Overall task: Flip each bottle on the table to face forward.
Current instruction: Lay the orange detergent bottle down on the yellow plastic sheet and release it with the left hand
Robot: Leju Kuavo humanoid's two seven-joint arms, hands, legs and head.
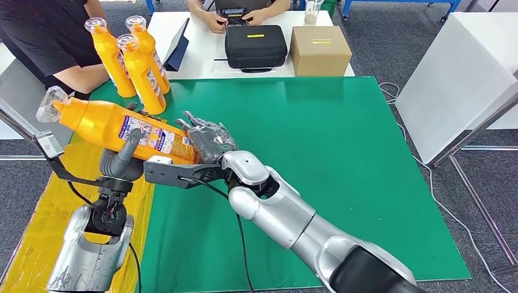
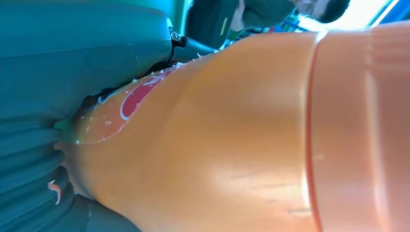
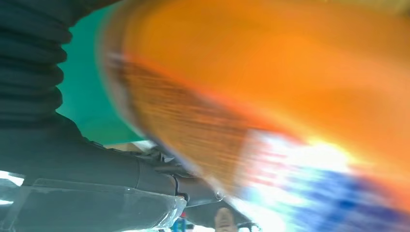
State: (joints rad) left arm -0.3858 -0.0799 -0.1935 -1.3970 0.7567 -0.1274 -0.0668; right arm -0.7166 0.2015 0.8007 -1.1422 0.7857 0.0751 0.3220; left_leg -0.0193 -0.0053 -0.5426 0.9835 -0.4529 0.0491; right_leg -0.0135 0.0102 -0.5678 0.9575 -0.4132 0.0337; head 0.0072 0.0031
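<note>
Orange bottle [image 1: 116, 128] mid-air — left hand [image 1: 122, 160] grips underneath, right hand [image 1: 206, 141] open near its base — probably to rotate it.

A: Any text to be read here? A printed label [image 1: 153, 135] is seen on the orange bottle [image 1: 116, 125] lying tilted, white and blue with small print, but no word can be made out.

B: Agreed. A red emblem [image 2: 138, 94] is caught on that bottle up close, no letters legible. The right wrist picture is blurred, so nothing is read there.

A: Labels on the three upright bottles [image 1: 135, 64]?

B: Too small. Yellow stickers are spotted on the black case [image 1: 256, 46] and the cardboard box [image 1: 320, 50]; their writing cannot be read.
</note>
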